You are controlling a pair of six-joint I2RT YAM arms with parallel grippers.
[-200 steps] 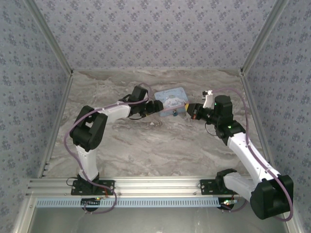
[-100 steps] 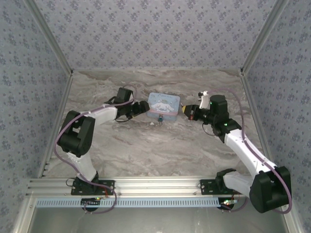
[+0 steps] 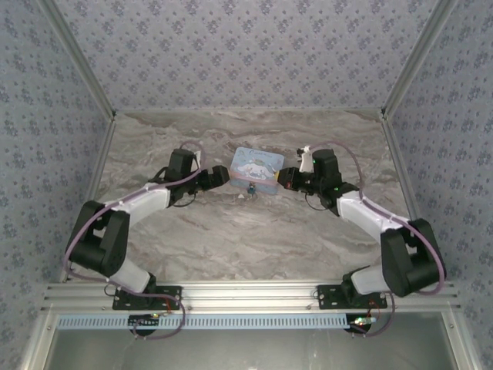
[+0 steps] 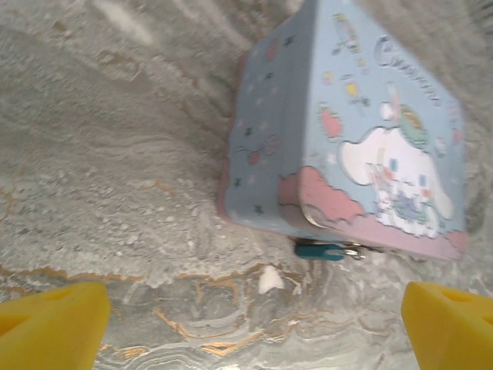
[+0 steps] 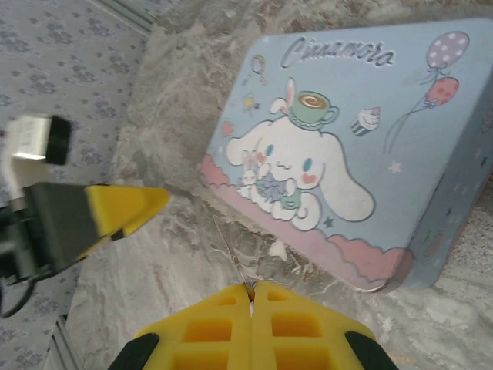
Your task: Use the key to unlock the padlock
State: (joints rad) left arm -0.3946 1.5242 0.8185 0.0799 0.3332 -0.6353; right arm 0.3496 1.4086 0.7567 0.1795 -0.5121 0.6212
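Padlock (image 4: 320, 250) hangs on clasp at Cinnamoroll tin (image 4: 362, 139) front | left gripper (image 4: 250, 324) jaws wide apart, facing it | right gripper (image 5: 251, 291) jaws pressed together, whether on the key unclear | risk: left jaws closing could bump tin, skidding tiny lock away

The work surface is a table (image 3: 231, 239) with a grey-beige marbled finish. Three walls enclose it: far wall (image 3: 246, 54), left wall (image 3: 38, 154) and right wall (image 3: 454, 139), all papered in pale blue-grey with a small repeating floral motif. Aluminium posts (image 3: 77, 58) run along both far corners. An aluminium rail (image 3: 246, 297) spans the near edge. Lighting is even and diffuse.
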